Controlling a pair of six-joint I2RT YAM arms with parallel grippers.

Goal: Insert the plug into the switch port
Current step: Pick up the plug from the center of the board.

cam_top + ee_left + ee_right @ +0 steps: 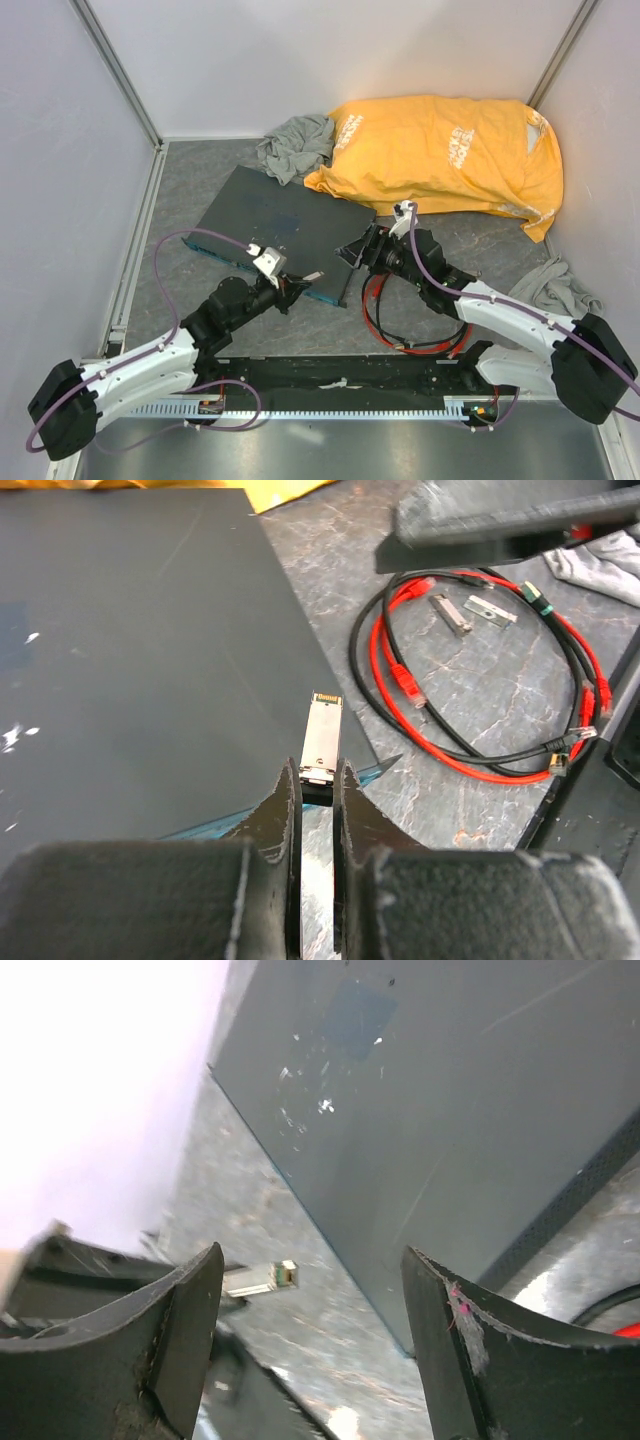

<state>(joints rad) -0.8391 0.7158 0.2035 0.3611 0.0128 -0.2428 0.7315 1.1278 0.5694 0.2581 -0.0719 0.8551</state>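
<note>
The switch [270, 225] is a flat dark grey box, and its blue-green front edge [215, 825] faces my arms. No port shows clearly. My left gripper [317, 772] is shut on a small silver metal connector [320, 742], which sticks out over the switch's near right corner. The red cable [400, 695] lies coiled on the table to the right, one red plug [408, 685] resting loose inside the coil. My right gripper [310, 1260] stands open and empty by the switch's right end [450, 1090]. The silver connector [262, 1277] shows past its left finger.
A yellow bag [450, 150] and a grey cloth [295, 145] lie behind the switch, and another grey cloth [555, 285] sits at the right wall. A black cable [480, 750] lies with the red one. Two loose silver modules [450, 613] rest inside the coil.
</note>
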